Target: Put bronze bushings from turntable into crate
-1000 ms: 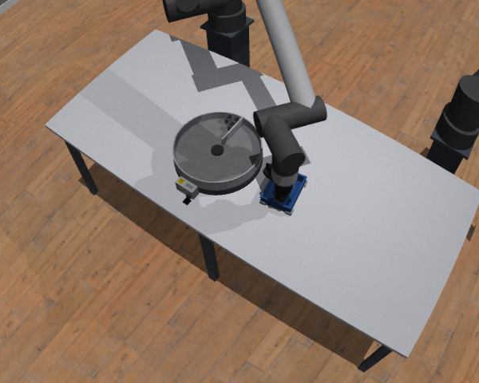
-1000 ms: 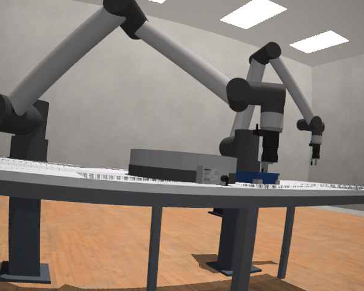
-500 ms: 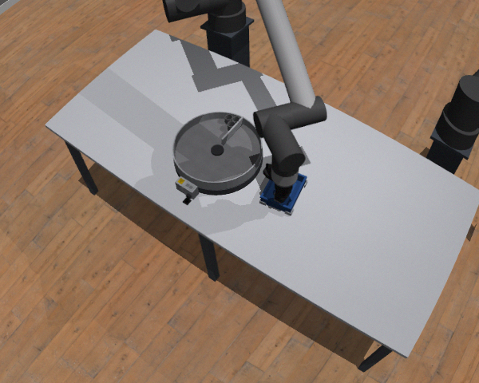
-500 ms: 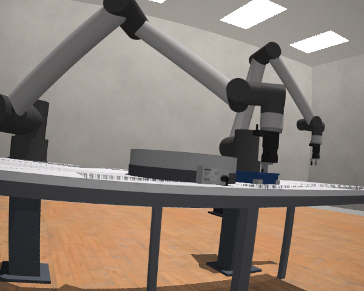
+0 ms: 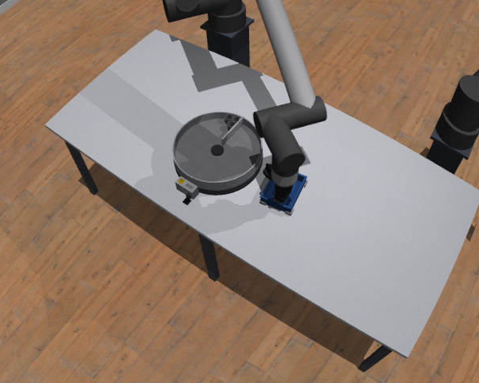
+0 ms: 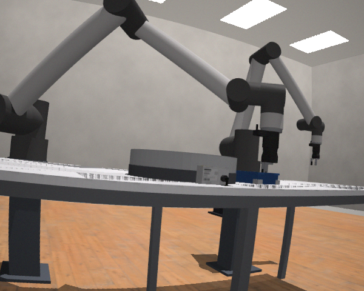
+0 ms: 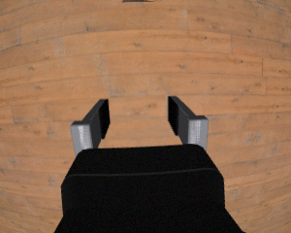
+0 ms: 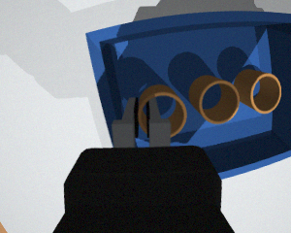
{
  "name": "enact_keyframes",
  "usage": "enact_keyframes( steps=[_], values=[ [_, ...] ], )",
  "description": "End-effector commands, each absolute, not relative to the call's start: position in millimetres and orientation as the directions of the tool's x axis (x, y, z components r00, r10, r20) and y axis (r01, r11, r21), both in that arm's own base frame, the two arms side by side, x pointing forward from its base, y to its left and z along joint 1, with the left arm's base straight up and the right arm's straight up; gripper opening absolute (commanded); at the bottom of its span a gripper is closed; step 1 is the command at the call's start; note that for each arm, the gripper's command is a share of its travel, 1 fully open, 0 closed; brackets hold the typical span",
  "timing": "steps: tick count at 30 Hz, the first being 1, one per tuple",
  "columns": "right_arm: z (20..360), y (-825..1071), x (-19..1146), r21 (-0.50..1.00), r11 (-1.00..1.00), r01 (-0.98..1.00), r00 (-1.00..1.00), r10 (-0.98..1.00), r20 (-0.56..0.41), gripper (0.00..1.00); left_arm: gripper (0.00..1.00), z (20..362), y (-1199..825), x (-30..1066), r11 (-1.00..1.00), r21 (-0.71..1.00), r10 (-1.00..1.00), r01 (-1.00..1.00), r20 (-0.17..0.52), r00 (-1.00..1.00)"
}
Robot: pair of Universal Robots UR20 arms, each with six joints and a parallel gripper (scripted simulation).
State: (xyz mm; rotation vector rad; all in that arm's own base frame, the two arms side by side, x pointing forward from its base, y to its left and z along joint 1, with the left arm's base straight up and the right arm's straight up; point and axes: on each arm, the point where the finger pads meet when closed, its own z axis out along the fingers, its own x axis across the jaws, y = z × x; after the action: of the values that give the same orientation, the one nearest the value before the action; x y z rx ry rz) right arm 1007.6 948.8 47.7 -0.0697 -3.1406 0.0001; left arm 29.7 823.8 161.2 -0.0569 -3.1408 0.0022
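Observation:
The blue crate (image 5: 300, 188) (image 6: 254, 176) (image 8: 223, 16) sits level within its corner guides. My right gripper (image 6: 264, 170) (image 8: 142, 110) is low over it, shut on the wall of a bronze bushing (image 8: 157, 90) at the crate's left in the right wrist view. A second bronze bushing (image 8: 199, 92) and a third bronze bushing (image 8: 243, 83) stand in the crate beside it. Several small grey bushings (image 5: 230, 120) stand on the turntable (image 5: 242, 183) (image 6: 176, 159) near its rim; their metal is hard to tell. My left gripper (image 6: 313, 162) (image 7: 138, 110) is open and empty, high above the floor away from the turntable.
A straight bar (image 5: 231, 131) crosses from near the turntable's hub to the rim beside the bushings. A grey box (image 5: 186, 187) (image 6: 207, 174) stands at the turntable's outer side. The turntable's raised rim is close to the crate. My right arm hangs over the crate.

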Motion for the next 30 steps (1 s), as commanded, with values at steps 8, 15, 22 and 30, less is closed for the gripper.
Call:
enact_keyframes(
  steps=[8,15,22,30],
  values=[
    [49.2,949.3,1007.9,0.001,0.999,0.044,-0.999,0.044,-0.001,0.00,1.00,162.0,824.4,29.8,0.999,0.000,0.036,0.036,0.000,-0.999],
    [49.0,949.3,1007.9,0.001,0.999,0.044,-0.999,0.044,-0.001,0.00,1.00,162.0,824.4,29.8,0.999,0.000,0.036,0.036,0.000,-0.999],
    [47.4,949.3,1007.9,0.001,0.999,0.044,-0.999,0.044,-0.001,0.00,1.00,162.0,824.4,29.8,0.999,0.000,0.036,0.036,0.000,-0.999],
    [45.3,949.3,1007.9,0.001,0.999,0.044,-0.999,0.044,-0.001,0.00,1.00,162.0,824.4,29.8,0.999,0.000,0.036,0.036,0.000,-0.999]
  ],
)
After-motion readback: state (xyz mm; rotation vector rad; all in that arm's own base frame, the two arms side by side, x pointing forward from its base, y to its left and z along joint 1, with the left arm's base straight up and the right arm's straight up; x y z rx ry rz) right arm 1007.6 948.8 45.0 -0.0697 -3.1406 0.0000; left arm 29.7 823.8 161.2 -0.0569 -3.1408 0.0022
